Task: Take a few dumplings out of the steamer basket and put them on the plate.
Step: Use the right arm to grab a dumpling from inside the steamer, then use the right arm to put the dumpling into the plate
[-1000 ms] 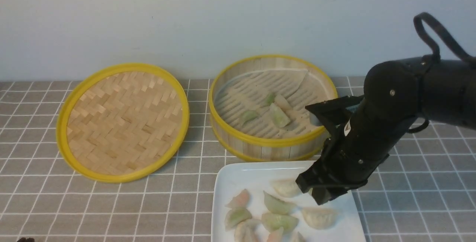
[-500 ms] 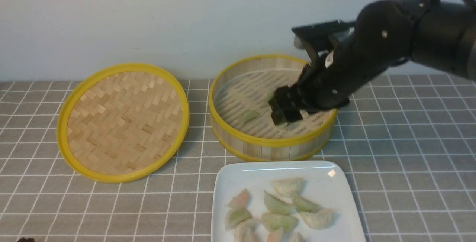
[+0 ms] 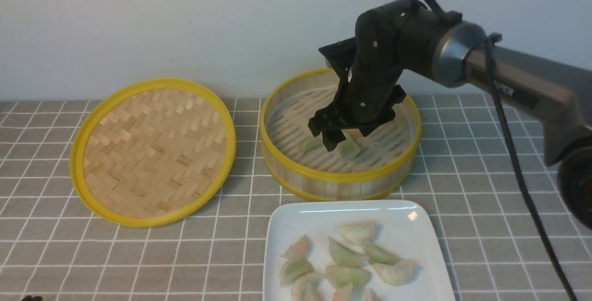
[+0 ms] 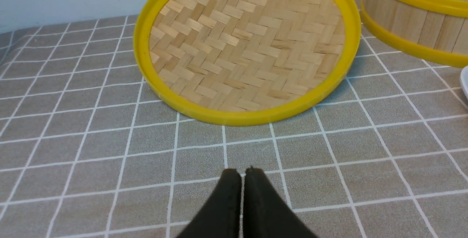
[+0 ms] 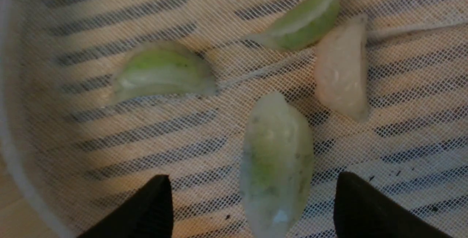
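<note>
The steamer basket (image 3: 340, 178) stands at the back, right of the middle, with four dumplings showing on its liner. My right gripper (image 3: 344, 140) points down into it, open. In the right wrist view its two fingertips (image 5: 161, 201) straddle a pale green dumpling (image 5: 276, 161) without touching it. Three more dumplings (image 5: 161, 70) lie beyond on the mesh. In front of the basket, the white plate (image 3: 300, 220) holds several dumplings (image 3: 344, 255). My left gripper (image 4: 240, 174) is shut and empty, low over the cloth in front of the lid.
A flat woven lid (image 3: 152, 150) with a yellow rim lies left of the basket. The lid (image 4: 248, 44) fills much of the left wrist view, with the basket wall (image 4: 413, 29) beside it. A grey checked cloth (image 3: 508, 227) covers the table, and a pale wall stands behind.
My right gripper opened over the plate and left a dumpling there. It then swung back to the basket and came down around another dumpling. The left arm has not moved.
</note>
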